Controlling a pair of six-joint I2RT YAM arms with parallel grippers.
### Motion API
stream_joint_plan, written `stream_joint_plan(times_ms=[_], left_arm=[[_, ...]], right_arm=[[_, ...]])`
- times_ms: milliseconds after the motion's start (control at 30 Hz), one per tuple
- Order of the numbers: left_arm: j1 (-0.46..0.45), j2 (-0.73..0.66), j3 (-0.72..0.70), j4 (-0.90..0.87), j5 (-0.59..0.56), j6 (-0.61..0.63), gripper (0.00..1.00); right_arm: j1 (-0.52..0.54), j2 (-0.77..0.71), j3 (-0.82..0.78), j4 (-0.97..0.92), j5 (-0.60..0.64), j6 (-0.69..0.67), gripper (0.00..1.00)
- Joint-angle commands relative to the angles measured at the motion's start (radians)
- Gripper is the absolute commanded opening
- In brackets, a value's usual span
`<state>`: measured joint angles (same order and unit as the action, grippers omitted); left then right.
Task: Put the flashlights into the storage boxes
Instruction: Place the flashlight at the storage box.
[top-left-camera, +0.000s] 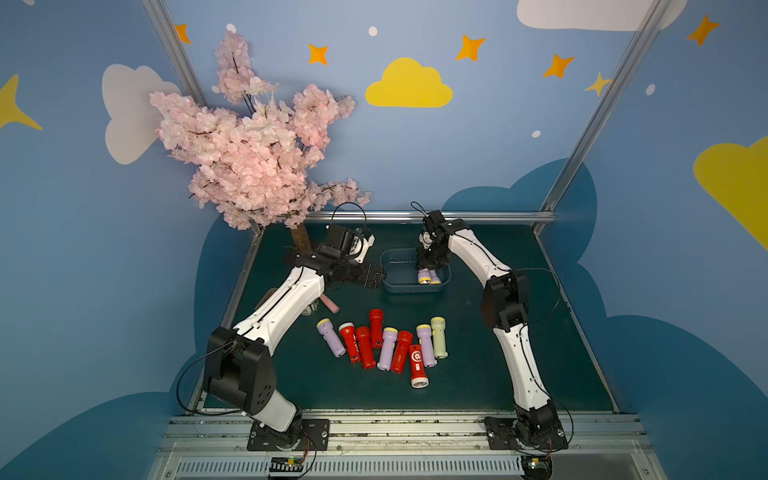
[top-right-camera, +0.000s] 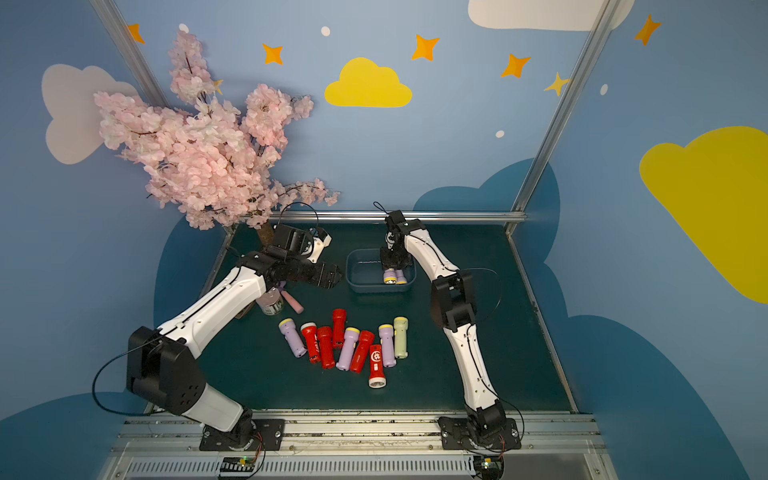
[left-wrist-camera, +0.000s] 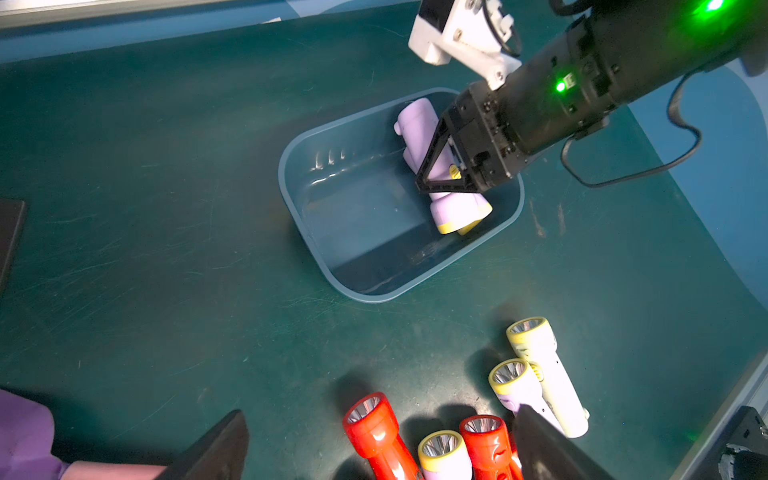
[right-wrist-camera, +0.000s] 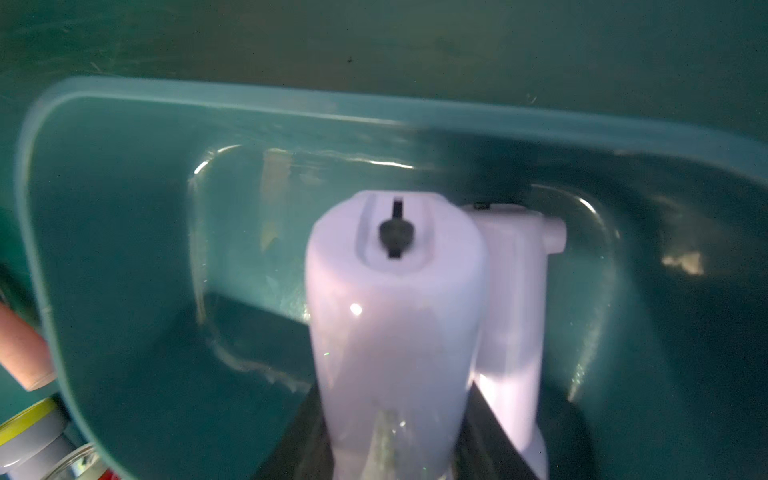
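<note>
One dark green table (top-left-camera: 498, 374) carries everything, and the left arm (top-left-camera: 282, 303) and the right arm (top-left-camera: 478, 257) both reach over it to its far half. There, between the two grippers, stands the slate-blue tub (top-left-camera: 409, 287); its left part is bare.

The row of nine flashlights (top-left-camera: 387, 348) lies well apart from the tub, on the near side toward the robot. Most of them have the long axis running front to back, and several touch each other.

Inside the tub, at its right end, two lavender flashlights lie side by side, yellow heads toward the robot and tails toward the back wall. The right gripper (top-left-camera: 431, 266) comes from above and is closed around the body of the held flashlight (right-wrist-camera: 395, 332). The second flashlight (right-wrist-camera: 515, 291) is just beside it. Whether the held one already rests on the tub's floor, I cannot tell.

The left gripper (top-left-camera: 374, 276) hovers just beside the tub's left end, jaws wide, holding nothing. I judge the next step is to let go on the right. For the row, the left gripper is the free one, and the lavender one (top-left-camera: 330, 336) at the left end lies on its side.
</note>
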<state>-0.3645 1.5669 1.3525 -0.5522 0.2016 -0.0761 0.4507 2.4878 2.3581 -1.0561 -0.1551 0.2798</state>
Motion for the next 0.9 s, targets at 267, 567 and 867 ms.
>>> stream_joint_plan(times_ms=[267, 567, 867], left_arm=[[0.007, -0.028, -0.015, 0.001, 0.004, -0.014, 0.99], [0.007, -0.027, -0.017, 0.005, 0.008, -0.024, 0.99], [0.007, -0.028, -0.023, 0.006, 0.012, -0.033, 0.99]], right_arm=[[0.002, 0.038, 0.034, -0.038, 0.041, -0.04, 0.37], [0.002, 0.043, 0.033, -0.047, 0.055, -0.05, 0.42], [0.003, 0.0, 0.035, -0.052, 0.058, -0.059, 0.5]])
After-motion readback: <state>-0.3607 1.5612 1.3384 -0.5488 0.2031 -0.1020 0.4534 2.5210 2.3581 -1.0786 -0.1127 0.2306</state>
